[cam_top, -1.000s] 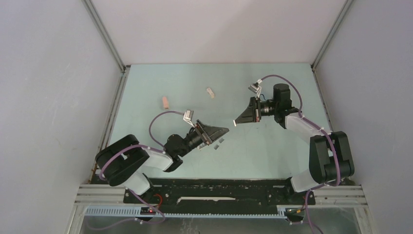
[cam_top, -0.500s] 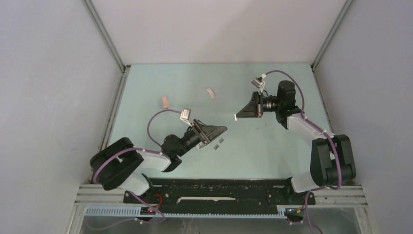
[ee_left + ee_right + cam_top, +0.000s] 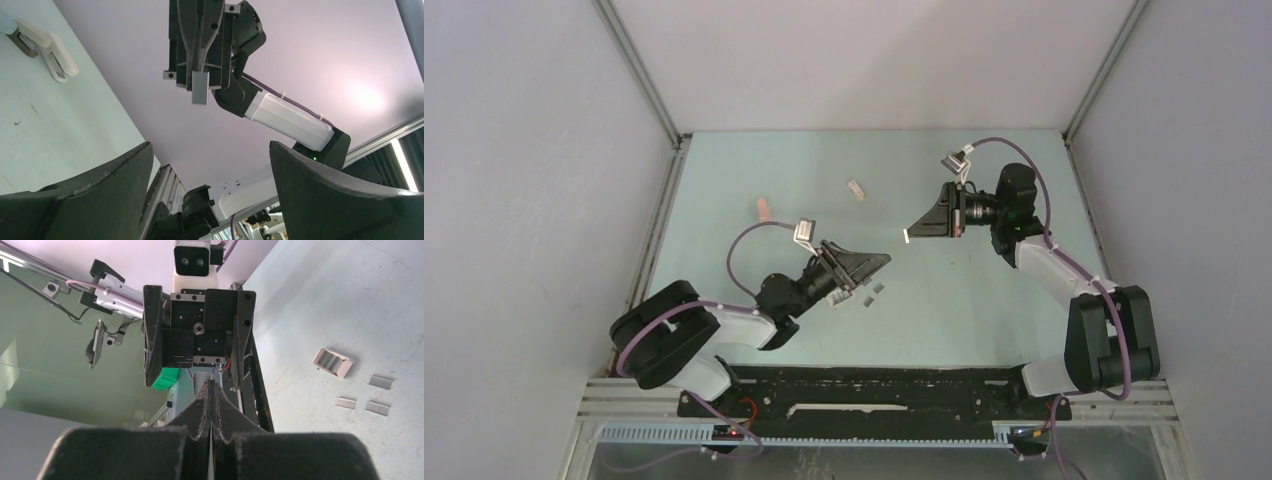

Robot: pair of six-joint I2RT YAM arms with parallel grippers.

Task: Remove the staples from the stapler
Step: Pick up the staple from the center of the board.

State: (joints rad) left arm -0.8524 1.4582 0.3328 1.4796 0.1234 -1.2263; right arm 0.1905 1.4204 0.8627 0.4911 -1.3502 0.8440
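Note:
My right gripper (image 3: 911, 234) hangs above the table's middle, shut on a short silver-grey staple strip (image 3: 200, 88), which the left wrist view shows sticking out of its tips. In the right wrist view (image 3: 211, 385) the strip shows its flat face at the tips of the closed fingers. My left gripper (image 3: 880, 265) faces it from the left, open and empty, with wide-apart fingers (image 3: 85, 195). Three loose staple strips (image 3: 380, 382) lie on the table below the left gripper, also seen from above (image 3: 872, 293). A small white stapler (image 3: 856, 190) lies further back, also in the left wrist view (image 3: 47, 42).
A small pinkish object (image 3: 764, 208) lies at the back left. A small ribbed whitish block (image 3: 332, 362) sits next to the loose strips. Grey walls enclose the pale green table (image 3: 984, 310) on three sides.
My right gripper has moved slightly up with the strip in it, barely changing the gap to the left gripper. The left gripper has barely moved.

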